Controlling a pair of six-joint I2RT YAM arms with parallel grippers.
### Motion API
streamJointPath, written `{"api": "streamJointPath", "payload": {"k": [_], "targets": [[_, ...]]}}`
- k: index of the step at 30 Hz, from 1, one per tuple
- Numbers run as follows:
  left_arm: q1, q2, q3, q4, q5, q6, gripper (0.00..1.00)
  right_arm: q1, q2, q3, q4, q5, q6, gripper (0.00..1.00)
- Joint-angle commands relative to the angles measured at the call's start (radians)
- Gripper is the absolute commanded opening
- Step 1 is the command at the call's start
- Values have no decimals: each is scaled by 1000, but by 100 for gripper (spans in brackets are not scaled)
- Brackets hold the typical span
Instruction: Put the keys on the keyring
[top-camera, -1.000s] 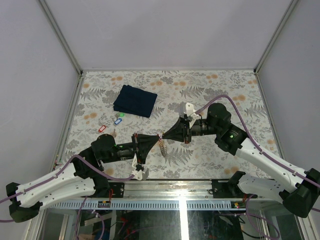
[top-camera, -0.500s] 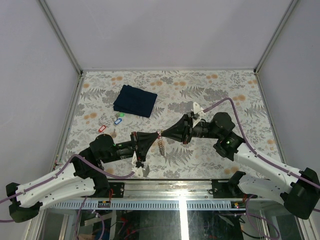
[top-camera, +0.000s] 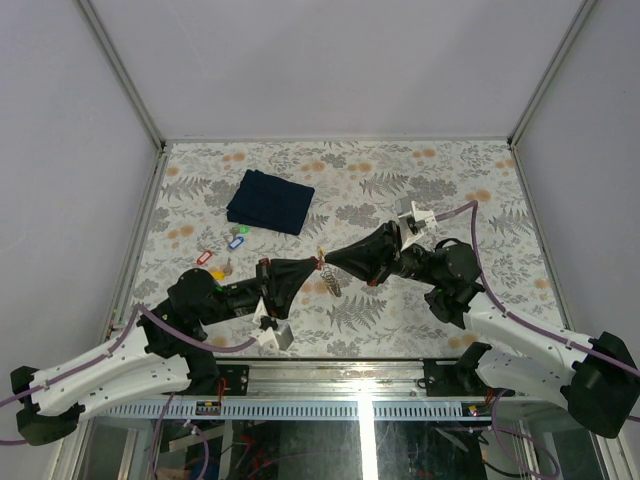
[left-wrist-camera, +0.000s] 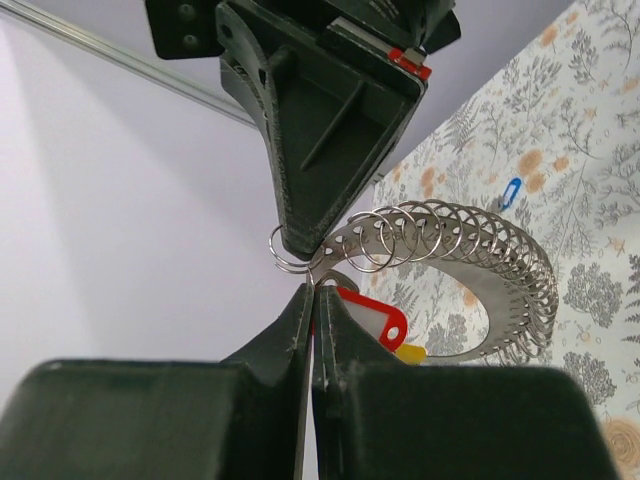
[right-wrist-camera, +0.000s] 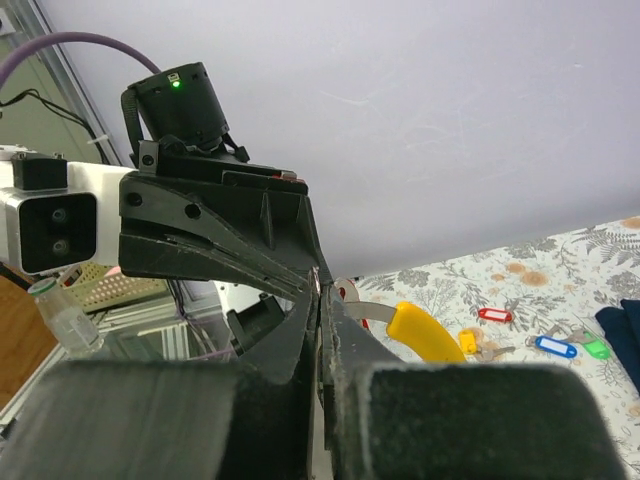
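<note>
My two grippers meet tip to tip above the table's near middle. The right gripper (top-camera: 327, 263) (right-wrist-camera: 320, 292) is shut on one end of the keyring (left-wrist-camera: 520, 290), a curved grey metal band carrying several small wire rings, with a yellow end piece (right-wrist-camera: 425, 333). It hangs below the tips (top-camera: 331, 283). The left gripper (top-camera: 317, 268) (left-wrist-camera: 312, 298) is shut on a key with a red tag (left-wrist-camera: 372, 316) right at that end. On the table lie loose keys: red (top-camera: 204, 257), blue (top-camera: 237, 242), green (top-camera: 245, 229) and yellow (top-camera: 217, 274).
A dark blue folded cloth (top-camera: 270, 201) lies at the back left of the flowered tabletop (top-camera: 450, 190). White walls with metal rails close in the table on three sides. The loose keys lie just behind the left arm's wrist.
Both wrists have turned and the right arm has risen a little. The tips stay together at nearly the same spot, and the keyring still hangs there.
</note>
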Motion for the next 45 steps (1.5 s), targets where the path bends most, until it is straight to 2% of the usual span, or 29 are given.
{"api": "streamJointPath", "payload": {"k": [1,18,30,37,45], "targets": [[2,-19,31,30,41,-62,0,-8,-29,8,214,127,58,0],[1,-34,39,146,110,-268,10,-7,-57,23,287,74,73,0],[1,-57,4,456,195,-548,14,-7,-27,81,326,-120,35,0],[1,-15,7,486,220,-586,16,-8,-30,101,275,-122,-23,0],[0,42,-14,600,155,-675,16,-8,-38,92,306,-103,-76,0]]}}
